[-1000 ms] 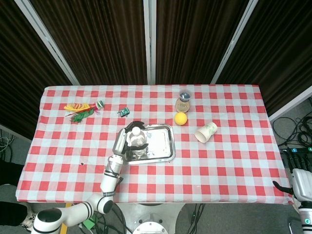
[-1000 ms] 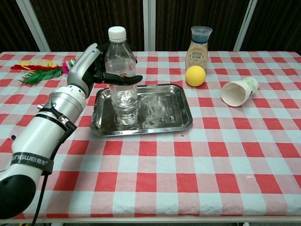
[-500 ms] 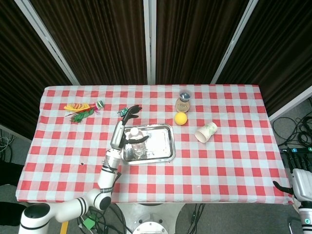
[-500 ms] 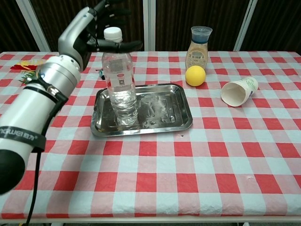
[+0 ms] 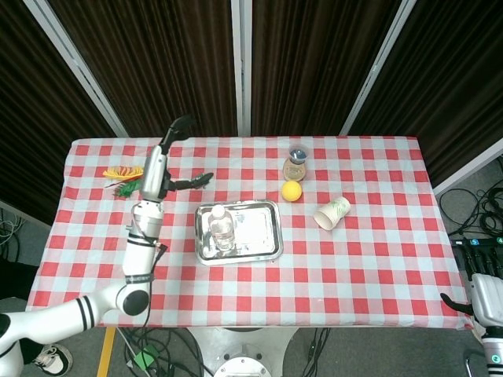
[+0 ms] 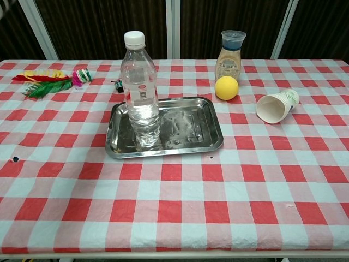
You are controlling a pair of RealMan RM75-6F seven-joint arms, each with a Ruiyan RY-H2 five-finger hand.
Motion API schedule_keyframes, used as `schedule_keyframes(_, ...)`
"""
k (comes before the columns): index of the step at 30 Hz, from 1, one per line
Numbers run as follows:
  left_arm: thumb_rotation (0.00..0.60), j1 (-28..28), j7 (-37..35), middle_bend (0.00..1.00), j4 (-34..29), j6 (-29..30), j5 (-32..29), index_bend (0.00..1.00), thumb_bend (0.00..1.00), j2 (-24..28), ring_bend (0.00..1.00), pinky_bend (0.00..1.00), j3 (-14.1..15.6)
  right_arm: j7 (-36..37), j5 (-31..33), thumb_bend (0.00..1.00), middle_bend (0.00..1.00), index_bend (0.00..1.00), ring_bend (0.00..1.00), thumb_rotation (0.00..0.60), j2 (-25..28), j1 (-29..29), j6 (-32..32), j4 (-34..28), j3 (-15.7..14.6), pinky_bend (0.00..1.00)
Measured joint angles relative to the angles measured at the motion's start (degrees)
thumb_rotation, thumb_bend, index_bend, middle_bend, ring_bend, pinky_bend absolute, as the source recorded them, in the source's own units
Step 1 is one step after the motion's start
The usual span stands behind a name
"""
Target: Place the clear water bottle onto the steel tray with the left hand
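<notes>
From the head view, the bottle (image 5: 223, 228) stands upright on the tray (image 5: 259, 232); the left robot hand (image 5: 167, 161) is raised well apart from it, fingers spread, empty. The right robot hand (image 5: 481, 271) sits at the frame edge; it is open and empty. From the chest view, the bottle (image 6: 139, 90) stands in the tray's (image 6: 196, 128) left half on the counter (image 6: 174, 207).

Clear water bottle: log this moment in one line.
clear water bottle: upright on steel tray | left hand: raised, empty | right hand: idle at table edge
</notes>
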Motion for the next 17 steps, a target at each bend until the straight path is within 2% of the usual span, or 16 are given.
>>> schedule_keyframes(4, 0.600, 1.56, 7.23, 0.29, 2.49, -2.00, 0.08, 0.27, 0.17, 5.71, 0.21, 0.26, 3.07, 0.06, -0.07, 0.09, 0.04, 0.00, 0.00, 0.600, -0.02, -0.08, 0.17, 0.06, 0.01, 0.00)
schedule_keyframes(7, 0.600, 3.46, 14.28, 0.29, 4.26, -3.83, 2.73, 0.29, 0.16, 10.95, 0.20, 0.26, 8.98, -0.25, 0.03, 0.09, 0.04, 0.00, 0.00, 0.600, -0.03, -0.02, 0.12, 0.02, 0.08, 0.00)
schedule_keyframes(8, 0.600, 4.50, 16.67, 0.29, 4.58, -4.82, 3.63, 0.29, 0.15, 13.50, 0.20, 0.25, 11.80, -0.47, 0.09, 0.09, 0.04, 0.00, 0.00, 0.600, -0.05, 0.02, 0.02, 0.00, 0.08, 0.00)
schedule_keyframes(12, 0.600, 8.76, 22.27, 0.29, 4.91, -7.73, 4.90, 0.29, 0.14, 21.51, 0.19, 0.24, 19.82, -1.08, 0.20, 0.09, 0.04, 0.00, 0.00, 0.600, -0.03, 0.24, -0.55, -0.33, -0.02, 0.00)
schedule_keyframes(14, 0.600, 11.16, 24.11, 0.29, 5.10, -7.97, 5.02, 0.29, 0.14, 23.77, 0.19, 0.24, 22.05, -1.21, 0.25, 0.09, 0.04, 0.00, 0.00, 0.600, -0.04, 0.26, -0.55, -0.36, -0.02, 0.00)
schedule_keyframes(17, 0.600, 12.68, 25.21, 0.29, 5.65, -6.55, 5.09, 0.29, 0.14, 24.48, 0.19, 0.24, 23.11, -1.23, 0.48, 0.09, 0.04, 0.00, 0.00, 0.600, 0.02, 0.33, -0.64, -0.43, 0.15, 0.00)
